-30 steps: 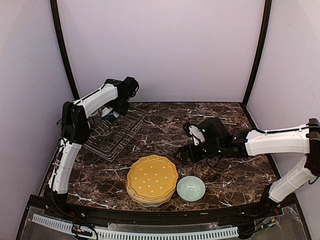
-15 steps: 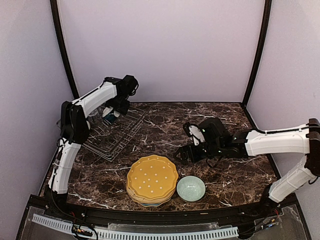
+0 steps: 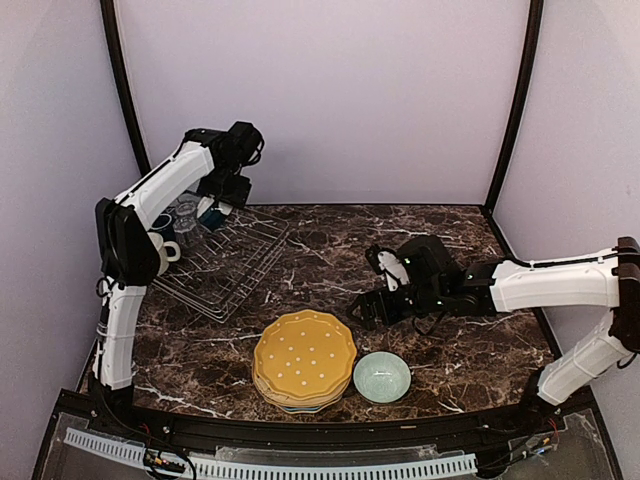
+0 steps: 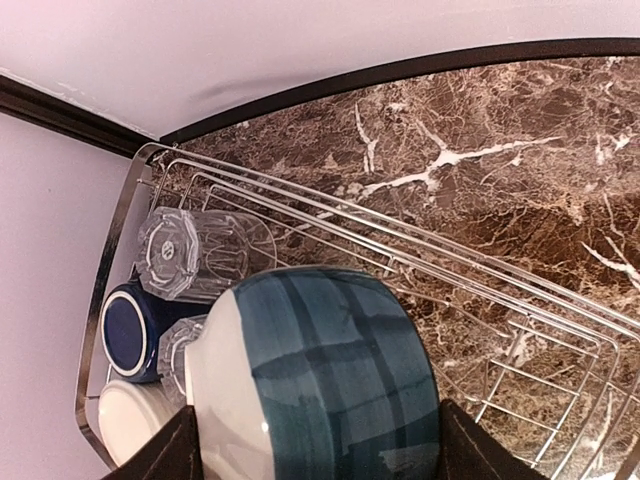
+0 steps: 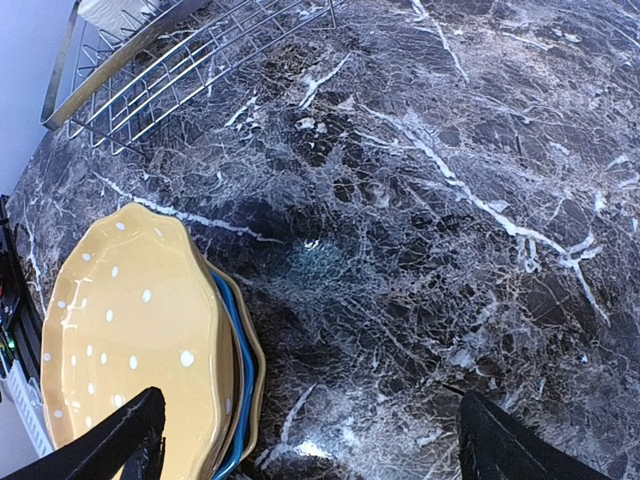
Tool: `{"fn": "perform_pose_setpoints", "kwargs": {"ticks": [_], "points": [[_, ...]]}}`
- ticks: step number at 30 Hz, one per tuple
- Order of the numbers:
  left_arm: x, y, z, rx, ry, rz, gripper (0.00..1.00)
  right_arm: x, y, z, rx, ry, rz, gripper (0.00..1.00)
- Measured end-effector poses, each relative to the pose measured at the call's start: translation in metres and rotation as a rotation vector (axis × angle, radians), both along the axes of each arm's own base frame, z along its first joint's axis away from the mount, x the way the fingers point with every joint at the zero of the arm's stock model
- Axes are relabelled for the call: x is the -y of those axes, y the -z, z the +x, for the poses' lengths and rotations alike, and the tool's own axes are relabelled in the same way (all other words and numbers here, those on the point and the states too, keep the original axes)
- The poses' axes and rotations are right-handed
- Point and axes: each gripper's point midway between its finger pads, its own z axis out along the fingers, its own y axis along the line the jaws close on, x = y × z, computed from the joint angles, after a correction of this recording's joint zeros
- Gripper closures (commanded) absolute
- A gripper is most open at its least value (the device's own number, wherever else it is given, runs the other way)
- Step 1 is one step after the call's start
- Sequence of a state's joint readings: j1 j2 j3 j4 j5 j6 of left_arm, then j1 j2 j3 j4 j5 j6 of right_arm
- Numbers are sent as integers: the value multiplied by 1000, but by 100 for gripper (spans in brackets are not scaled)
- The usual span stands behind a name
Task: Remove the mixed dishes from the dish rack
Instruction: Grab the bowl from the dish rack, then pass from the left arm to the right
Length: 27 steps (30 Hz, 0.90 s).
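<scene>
My left gripper [image 4: 320, 455] is shut on a blue-checked cup [image 4: 320, 375] with a white base, held above the far left end of the dish rack [image 4: 480, 290]. In the top view the left gripper [image 3: 213, 210] hangs over that same end of the dish rack [image 3: 225, 268]. Below it in the rack lie a clear glass tumbler [image 4: 190, 250], a dark blue mug [image 4: 125, 332] and a cream mug [image 4: 135, 430]. My right gripper [image 3: 365, 310] is open and low over the marble, with nothing between its fingers, beside the stack of dotted plates [image 5: 130, 350].
A yellow plate tops the stack [image 3: 305, 358] near the front edge, with a pale bowl [image 3: 381, 377] to its right. The cream mug [image 3: 163, 252] and dark blue mug [image 3: 160, 226] sit by the left wall. Dark posts stand at both back corners.
My left arm has risen and swung left and back with the cup in its grip, uncovering the mugs and glass at the rack's left end. The right arm has not moved.
</scene>
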<state>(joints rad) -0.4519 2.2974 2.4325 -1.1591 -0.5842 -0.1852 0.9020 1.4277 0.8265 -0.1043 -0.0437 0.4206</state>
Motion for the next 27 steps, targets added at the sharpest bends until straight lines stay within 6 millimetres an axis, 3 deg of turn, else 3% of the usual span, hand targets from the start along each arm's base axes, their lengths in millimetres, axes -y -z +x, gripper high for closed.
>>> {"fn": "perform_pose_setpoints", "kwargs": {"ticks": [7,13,16,22,27], "points": [[9,-47,-22,46,31,-158,56,-2,-2,-1,-3,-7,7,1],[19,-109,-66,123,104,-378,56,-4,-4,-1,-4,-15,17,1],[28,-130,-94,155,160,-523,57,-6,-6,-2,-8,-24,26,1],[72,-128,-139,130,320,-878,58,-12,-11,-5,-20,-47,61,1],[118,-97,-154,24,416,-1162,61,-21,-26,-8,-24,-75,138,1]]}}
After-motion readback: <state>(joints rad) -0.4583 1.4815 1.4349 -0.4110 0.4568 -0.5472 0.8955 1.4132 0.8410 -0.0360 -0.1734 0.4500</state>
